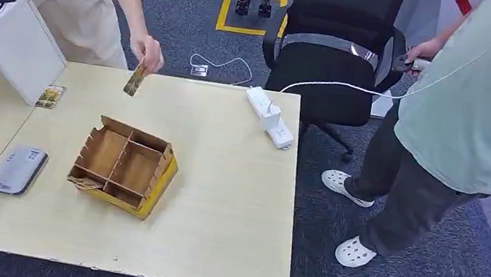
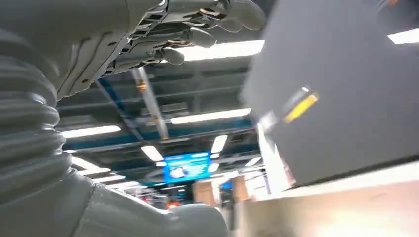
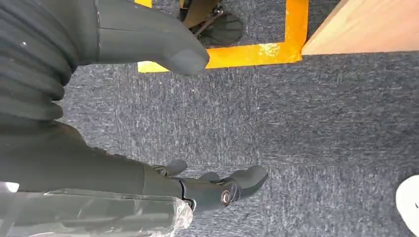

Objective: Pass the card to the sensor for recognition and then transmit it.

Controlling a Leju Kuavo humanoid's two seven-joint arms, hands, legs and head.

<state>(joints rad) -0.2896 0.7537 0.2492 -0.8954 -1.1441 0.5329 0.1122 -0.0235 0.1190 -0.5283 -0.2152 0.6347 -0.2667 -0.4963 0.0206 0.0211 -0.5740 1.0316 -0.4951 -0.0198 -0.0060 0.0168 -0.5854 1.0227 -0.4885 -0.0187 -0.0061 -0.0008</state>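
Note:
A person at the far left of the table pinches a small yellowish card upright just above the tabletop. A second card lies flat by the white box. The grey card sensor rests on the table's left part. My left hand points up toward the ceiling lights, its fingers stretched out and its thumb apart, holding nothing. My right hand hangs over grey carpet, thumb and fingers apart, with nothing in it.
A brown cardboard divider box stands mid-table. A white power strip lies at the far edge, a white box at far left. A second person stands right of the table beside a black office chair. A dark grey panel is close to my left hand.

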